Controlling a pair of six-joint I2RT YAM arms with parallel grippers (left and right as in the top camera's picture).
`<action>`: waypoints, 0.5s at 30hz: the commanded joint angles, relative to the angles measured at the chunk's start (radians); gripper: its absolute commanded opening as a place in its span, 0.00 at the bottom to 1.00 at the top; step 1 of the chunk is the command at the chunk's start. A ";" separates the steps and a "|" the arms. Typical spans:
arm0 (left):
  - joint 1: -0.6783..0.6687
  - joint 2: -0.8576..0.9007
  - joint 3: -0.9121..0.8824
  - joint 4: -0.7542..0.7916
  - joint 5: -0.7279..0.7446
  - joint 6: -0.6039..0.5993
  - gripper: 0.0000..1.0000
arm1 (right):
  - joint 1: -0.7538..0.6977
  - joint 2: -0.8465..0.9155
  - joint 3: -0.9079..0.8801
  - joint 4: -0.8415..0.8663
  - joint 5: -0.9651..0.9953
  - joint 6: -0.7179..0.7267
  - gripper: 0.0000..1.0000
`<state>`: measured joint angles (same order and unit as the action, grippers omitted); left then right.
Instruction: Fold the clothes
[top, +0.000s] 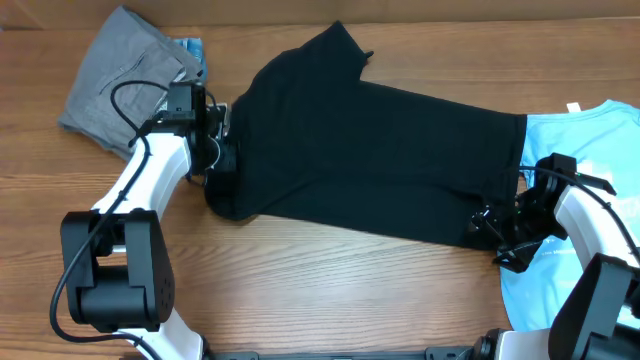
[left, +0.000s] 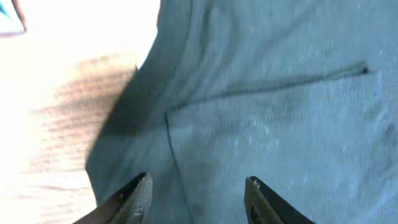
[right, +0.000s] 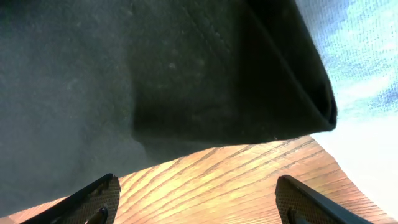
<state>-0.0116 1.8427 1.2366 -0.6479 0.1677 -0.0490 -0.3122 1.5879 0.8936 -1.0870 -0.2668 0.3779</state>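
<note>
The black shirt (top: 370, 150) lies spread out in the middle of the table (top: 330, 290). Its right end lies on the blue shirt (top: 590, 150). A grey cloth (top: 125, 70) sits at the far left. The left gripper (top: 222, 150) is at the black shirt's left edge, half open over the cloth, holding nothing. The right gripper (top: 497, 240) is at the shirt's near right corner, wide open and holding nothing.

We read no text, brand, number or sign anywhere. Light-blue T-shirt (top: 590, 140) carries faint print, too blurred for us to make out.
</note>
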 joint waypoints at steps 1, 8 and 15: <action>-0.006 0.002 -0.010 0.074 -0.006 0.009 0.50 | 0.005 -0.002 -0.004 0.010 -0.012 -0.016 0.83; -0.018 0.042 -0.012 0.149 -0.006 -0.003 0.46 | 0.005 -0.002 -0.004 0.028 -0.012 -0.016 0.82; -0.018 0.138 -0.011 0.167 -0.006 -0.038 0.44 | 0.005 -0.002 -0.004 0.035 -0.012 -0.016 0.82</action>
<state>-0.0246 1.9350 1.2346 -0.4839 0.1646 -0.0547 -0.3126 1.5879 0.8936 -1.0565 -0.2665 0.3664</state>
